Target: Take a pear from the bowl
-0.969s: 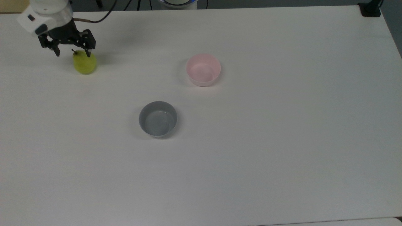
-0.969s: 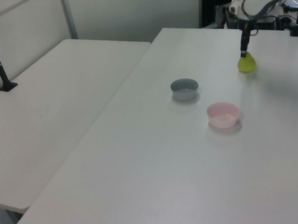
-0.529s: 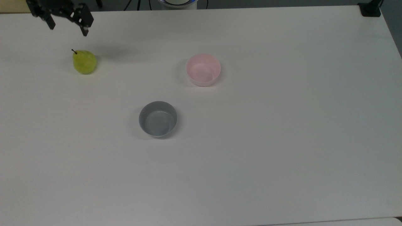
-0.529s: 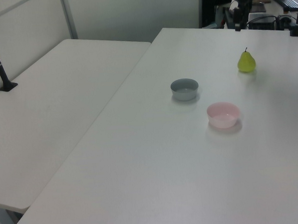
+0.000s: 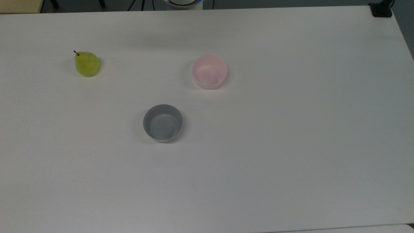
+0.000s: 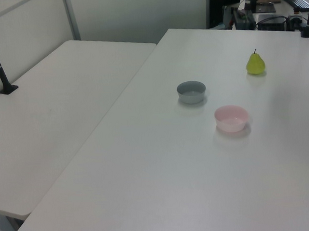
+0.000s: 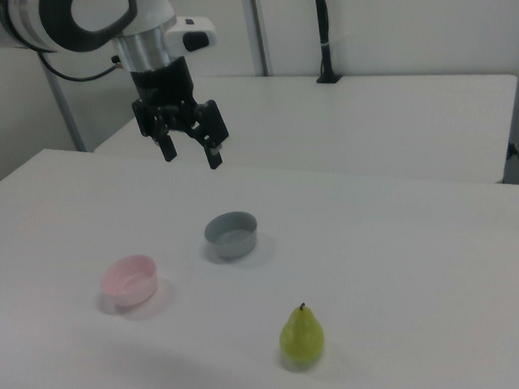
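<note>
1. A wide white bench (image 5: pixel 291 161) carries everything; in the left view a second white bench (image 6: pixel 51 115) stands against it on the left view's left.
2. The robot arm (image 7: pixel 81 20), white with a dark wrist, reaches in from the right view's upper left and hangs high above the bench.
3. The tool (image 7: pixel 191 155) is black, points downward, and its two fingers are spread wide with nothing between them. It is raised well above the bench, clear of the bowls and the fruit.
4. The bowl (image 5: pixel 209 71) is pale pink, upright and empty, near the middle of the bench in the top view.
5. A grey bowl (image 5: pixel 162 122) of like size, also upright and empty, sits near the pink one, lower and to the top view's left.
6. The pear (image 5: pixel 86 63) is yellow-green with a short dark stem. It stands upright on the bare bench, outside both bowls and well apart from them, toward the top view's upper left.
</note>
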You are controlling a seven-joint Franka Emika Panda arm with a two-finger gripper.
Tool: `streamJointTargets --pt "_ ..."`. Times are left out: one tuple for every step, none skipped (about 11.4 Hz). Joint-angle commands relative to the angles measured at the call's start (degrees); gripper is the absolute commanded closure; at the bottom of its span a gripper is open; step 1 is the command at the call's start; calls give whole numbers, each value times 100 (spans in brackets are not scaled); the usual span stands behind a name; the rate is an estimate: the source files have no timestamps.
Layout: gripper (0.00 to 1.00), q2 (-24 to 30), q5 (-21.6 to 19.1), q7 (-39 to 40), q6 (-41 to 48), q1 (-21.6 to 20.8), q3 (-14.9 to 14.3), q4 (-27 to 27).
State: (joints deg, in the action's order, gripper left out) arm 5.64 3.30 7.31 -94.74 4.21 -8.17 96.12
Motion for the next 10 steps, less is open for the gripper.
streamJointTargets --pt "0 -98 -207 7 35 -323 -44 -129" --pt "0 -212 -207 216 -88 -341 -26 -129" --pt "0 -326 -207 366 -132 -324 139 -146" --pt "0 -458 -242 316 -159 -289 245 -234" --pt "0 -555 -442 280 -168 -280 255 -304" --pt "0 -564 -688 167 -168 -271 255 -348" --pt "0 -556 -769 148 -159 -271 255 -349" --pt "0 -564 -787 148 -168 -271 264 -349" --pt "0 -564 -822 148 -185 -263 264 -349" --pt "0 -564 -1014 148 -290 -254 264 -349"
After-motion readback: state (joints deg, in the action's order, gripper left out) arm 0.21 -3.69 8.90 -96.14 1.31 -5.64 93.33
